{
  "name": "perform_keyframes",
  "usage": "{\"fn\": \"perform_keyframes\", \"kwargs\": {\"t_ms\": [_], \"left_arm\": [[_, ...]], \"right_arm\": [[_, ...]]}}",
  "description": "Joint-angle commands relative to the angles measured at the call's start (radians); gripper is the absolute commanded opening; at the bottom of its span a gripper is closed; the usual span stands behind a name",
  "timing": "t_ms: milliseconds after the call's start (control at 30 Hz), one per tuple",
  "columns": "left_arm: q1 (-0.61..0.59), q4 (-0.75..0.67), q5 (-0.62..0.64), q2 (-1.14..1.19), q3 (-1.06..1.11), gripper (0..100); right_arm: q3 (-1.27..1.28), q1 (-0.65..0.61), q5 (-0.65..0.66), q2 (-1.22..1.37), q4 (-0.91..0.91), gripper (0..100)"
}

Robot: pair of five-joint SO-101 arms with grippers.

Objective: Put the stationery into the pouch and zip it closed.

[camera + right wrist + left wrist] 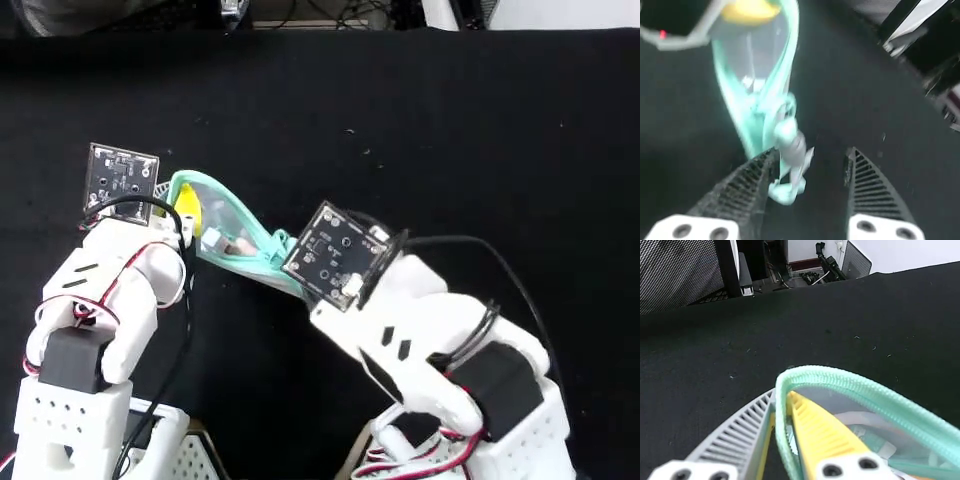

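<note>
A clear pouch point(228, 225) with a mint-green zipper rim lies on the black table between the two arms. My left gripper point(781, 397) is shut on the rim at the pouch's open end, with its grey finger outside and its yellow finger point(187, 208) inside. Some stationery point(236, 244) shows through the clear side, white and orange pieces point(862, 426). At the pouch's other end my right gripper point(810, 162) is open. The mint zipper pull point(790, 142) hangs between its black fingers, close to one of them point(757, 172). From above, the right wrist camera board point(335, 256) covers that end.
The black cloth point(450, 130) covers the whole table, with free room behind and to the right of the pouch. The arms' white bases point(70, 420) stand at the near edge. Room clutter lies beyond the far edge point(790, 270).
</note>
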Motion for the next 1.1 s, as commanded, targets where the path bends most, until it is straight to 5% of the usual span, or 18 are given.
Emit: {"fn": "perform_keyframes", "kwargs": {"t_ms": [0,567,867,1067], "left_arm": [[-0.018,0.005,-0.018,0.038,0.168,3],[-0.018,0.006,-0.018,0.037,0.168,3],[-0.021,0.011,-0.023,0.031,0.168,3],[-0.108,0.014,-0.181,0.029,0.159,3]], "right_arm": [[0.001,0.015,0.026,-0.012,0.017,20.9],[0.314,0.101,0.118,-0.010,-0.446,20.4],[0.298,0.091,0.319,-0.018,-0.371,20.4],[0.245,0.196,0.348,-0.019,-0.308,20.5]]}}
